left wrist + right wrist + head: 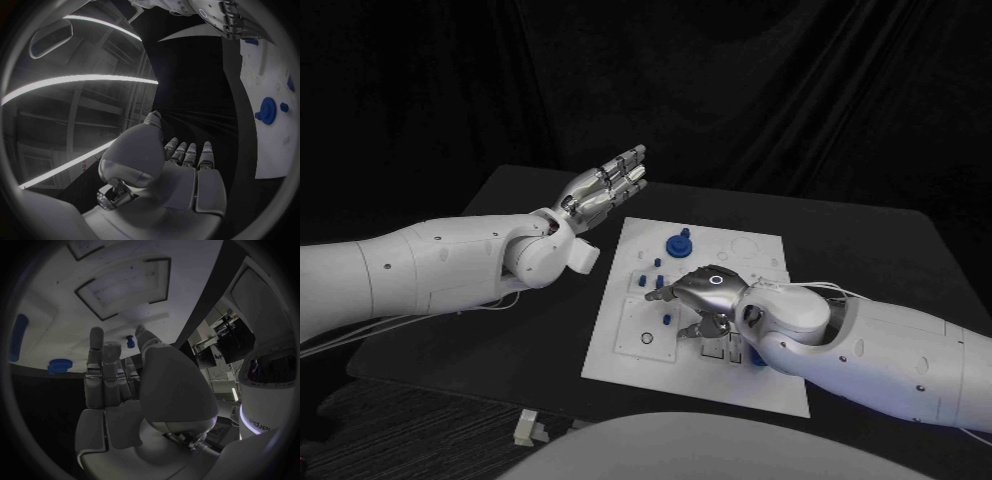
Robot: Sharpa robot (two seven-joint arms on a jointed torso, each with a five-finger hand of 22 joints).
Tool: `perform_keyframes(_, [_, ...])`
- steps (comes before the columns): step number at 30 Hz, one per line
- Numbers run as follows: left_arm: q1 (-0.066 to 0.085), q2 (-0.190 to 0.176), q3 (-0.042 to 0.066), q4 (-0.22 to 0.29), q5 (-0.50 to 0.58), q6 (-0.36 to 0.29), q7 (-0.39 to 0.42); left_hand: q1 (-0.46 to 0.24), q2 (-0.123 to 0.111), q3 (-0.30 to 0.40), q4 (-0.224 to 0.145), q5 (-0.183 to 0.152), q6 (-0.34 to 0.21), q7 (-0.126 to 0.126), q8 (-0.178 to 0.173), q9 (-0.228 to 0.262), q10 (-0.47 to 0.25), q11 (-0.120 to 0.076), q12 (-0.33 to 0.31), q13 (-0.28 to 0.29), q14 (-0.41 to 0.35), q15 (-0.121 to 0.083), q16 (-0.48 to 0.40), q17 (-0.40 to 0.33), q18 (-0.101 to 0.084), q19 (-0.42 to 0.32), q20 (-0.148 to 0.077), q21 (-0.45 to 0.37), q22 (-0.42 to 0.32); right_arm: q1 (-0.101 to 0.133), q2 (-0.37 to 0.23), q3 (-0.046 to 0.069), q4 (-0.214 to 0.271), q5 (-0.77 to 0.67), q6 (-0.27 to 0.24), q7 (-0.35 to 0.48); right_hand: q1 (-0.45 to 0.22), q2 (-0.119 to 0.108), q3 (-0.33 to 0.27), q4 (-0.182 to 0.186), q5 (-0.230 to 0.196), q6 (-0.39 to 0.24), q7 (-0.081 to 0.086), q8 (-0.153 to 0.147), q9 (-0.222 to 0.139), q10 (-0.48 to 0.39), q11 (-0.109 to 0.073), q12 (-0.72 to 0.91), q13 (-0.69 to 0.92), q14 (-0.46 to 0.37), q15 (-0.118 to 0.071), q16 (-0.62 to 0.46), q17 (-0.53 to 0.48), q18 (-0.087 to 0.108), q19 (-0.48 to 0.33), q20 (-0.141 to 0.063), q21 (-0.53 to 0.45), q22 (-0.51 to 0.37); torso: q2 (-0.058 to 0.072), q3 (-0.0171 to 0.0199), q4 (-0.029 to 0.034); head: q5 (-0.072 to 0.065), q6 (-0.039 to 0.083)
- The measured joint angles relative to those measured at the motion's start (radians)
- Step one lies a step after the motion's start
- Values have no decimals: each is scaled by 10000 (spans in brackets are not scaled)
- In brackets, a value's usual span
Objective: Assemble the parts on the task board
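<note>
The white task board [625,345] lies mid-table. On its far part stands a blue gear-like part [679,245], also seen as the blue gear-like part [267,110] in the left wrist view. Small blue pegs [648,282] stand near the board's left side. My right hand [702,296] hangs low over the board's middle, fingers pointing down at it. A small blue peg [130,342] shows between its fingertips [96,336] and thumb with gaps either side, and nothing is gripped. My left hand [603,186] is raised off the board's far left corner, fingers spread, holding nothing.
The board [75,295] has rectangular recesses [122,287] by my right hand's thumb, toward the board's front. Another blue part [754,356] lies beside my right forearm near the board's front. A small white object [527,428] sits at the table's front edge. Bare black table surrounds the board.
</note>
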Motion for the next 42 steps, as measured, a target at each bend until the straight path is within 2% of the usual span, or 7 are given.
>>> perform_keyframes(3, [-2, -6, 0, 0, 0, 5, -4, 0, 0, 0, 0, 0, 0, 0, 0, 0, 0, 0, 0, 1, 0, 0, 0, 1, 0, 0, 0, 0, 0, 14, -252, -5, 145, -1, -315, -5, 100, -341, -376, 610, -7, -289, -56, -1, -11, -425, 49, 190, -9, -140, 64, -101, -153, 0, -49, 49, -126, -1, 0, 1, 6, -6, 0])
perform_keyframes(7, [-5, -19, 0, 2, 0, 8, -10, 0, 0, 0, 0, 0, 0, 0, 0, 0, 0, 0, 0, 2, -37, 36, 0, 2, -2, 38, 39, 0, 0, 246, -700, 5, 474, -2, -807, 17, -31, -258, -270, 668, 10, 657, 37, 161, 104, -473, 68, 467, -6, -139, 64, -61, -166, 0, -49, 49, -192, -1, -9, 0, -4, 7, 0])
perform_keyframes(11, [-6, -22, 0, 14, 0, 11, -15, 0, 0, 0, 0, 0, 0, 0, 0, 0, 0, 0, 0, 2, 3, 76, 0, 2, -1, 2, 74, 0, 1, 899, -1460, 49, 896, 50, -1097, 27, -159, 40, -67, 630, 48, 1995, 222, 360, 229, -341, 11, 930, 23, 254, -9, 647, 352, 0, 204, 14, -192, -1, -7, -2, -7, 8, 0])
perform_keyframes(20, [-8, -65, 1, -3, 0, 15, -21, 0, 0, 28, -28, 40, 0, 0, 0, 3, 0, 0, 0, 5, 3, 159, 0, -6, 0, 5, 148, 0, 2, 2027, -3025, 82, 1532, 1002, -570, -113, -1578, -37, -850, 688, -32, 1629, 13, 113, 113, -705, -22, 747, -77, 1235, -119, 1797, 1261, 0, 1302, -110, 1663, -2, -12, -24, -33, -84, 0])
perform_keyframes(26, [-22, -60, 1, -44, 1, 59, -21, 0, 0, -29, 29, -18, 0, 0, 37, 11, 0, 0, 0, 6, 0, 322, 0, -6, 0, 2, 290, 0, 2, 2054, -3519, 6, 1518, 1518, -17, -207, -2740, -646, -1387, 725, 544, 665, -205, 29, 28, -288, 73, 524, -80, 1606, -126, 2621, 2056, -176, 1862, -130, 3281, -3, -9, -26, -44, -150, 0])
perform_keyframes(31, [-62, -60, 1, -45, 2, 100, -20, 0, 0, -29, 29, -18, 0, 0, 37, 11, 0, 0, 0, 7, 0, 322, 0, -5, 0, 2, 289, 0, 3, 1823, -3736, -31, 1356, 1736, 227, -223, -3261, -984, -1673, 737, 194, 1236, -132, 101, 110, 324, -11, 543, -60, 1606, -126, 3113, 2541, -327, 2081, -148, 4139, -3, -9, -17, -37, -235, 0])
perform_keyframes(42, [-127, -100, 1, -28, 1, 176, -17, 0, 0, -25, 25, 66, 0, 0, 37, 10, 10, -62, 0, 4, -1, 395, 0, -3, -1, -2, 440, 0, 5, 1310, -3506, -38, 764, 1954, 376, -155, -4099, -958, -2128, 716, -49, 1341, -34, 101, 110, 1141, -58, 600, -15, 1675, -14, 3360, 2728, -324, 2159, -77, 4579, 5, -11, -16, -16, -230, 0])
